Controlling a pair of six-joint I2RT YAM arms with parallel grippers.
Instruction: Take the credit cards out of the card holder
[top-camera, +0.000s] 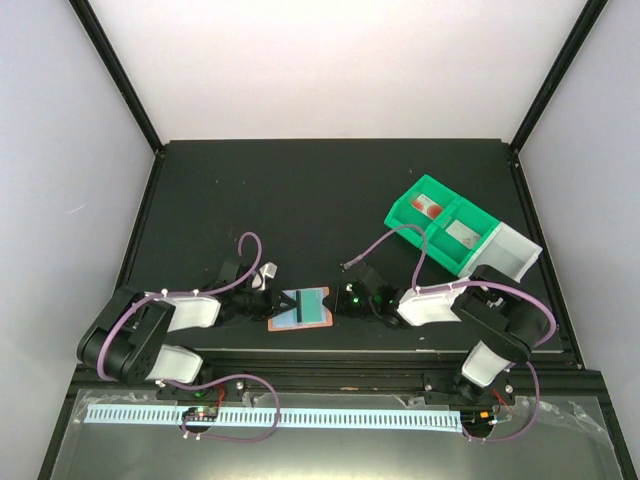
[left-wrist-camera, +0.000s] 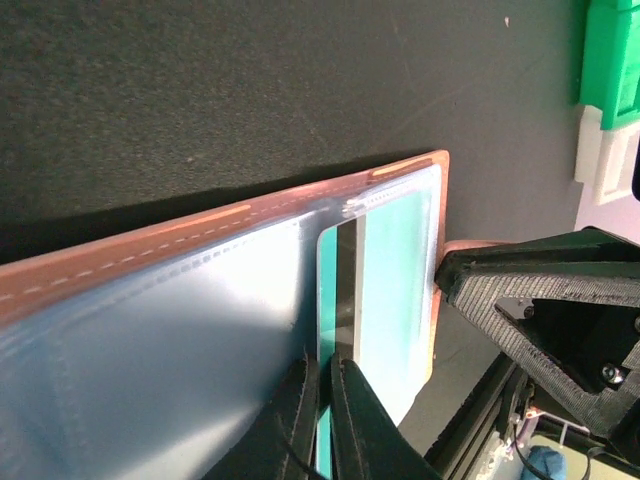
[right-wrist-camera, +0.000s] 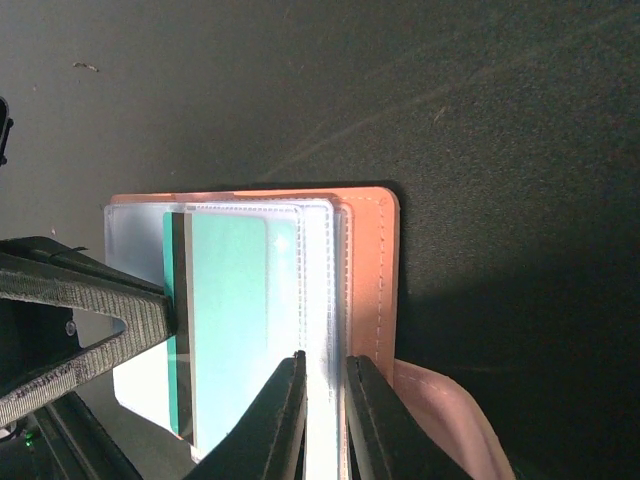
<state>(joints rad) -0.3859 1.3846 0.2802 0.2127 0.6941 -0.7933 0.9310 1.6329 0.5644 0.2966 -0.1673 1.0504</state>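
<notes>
The salmon-pink leather-like card holder (top-camera: 316, 318) lies open and flat on the black table (top-camera: 300, 200), close to the near edge and about at its middle, between the two arms. Its clear plastic sleeves (right-wrist-camera: 318, 260) face upward. The left gripper (left-wrist-camera: 322, 365) is closed on the edge of a teal credit card (left-wrist-camera: 392, 290) with a dark stripe. This card sits partly inside one sleeve. Its lower part is cut off in the left wrist view, so how far it is out cannot be told. The right gripper (right-wrist-camera: 323, 365) is slightly open over the edge of the sleeves at the opposite side of the card holder, just beside the pink cover. Paler layers overlap under the teal credit card, and it is not possible to separate cards from sleeves there. A green plastic compartment bin (top-camera: 405, 218) stands toward the right edge of the table, touching a white box (top-camera: 515, 250). What lies in its compartments is too small to identify.
</notes>
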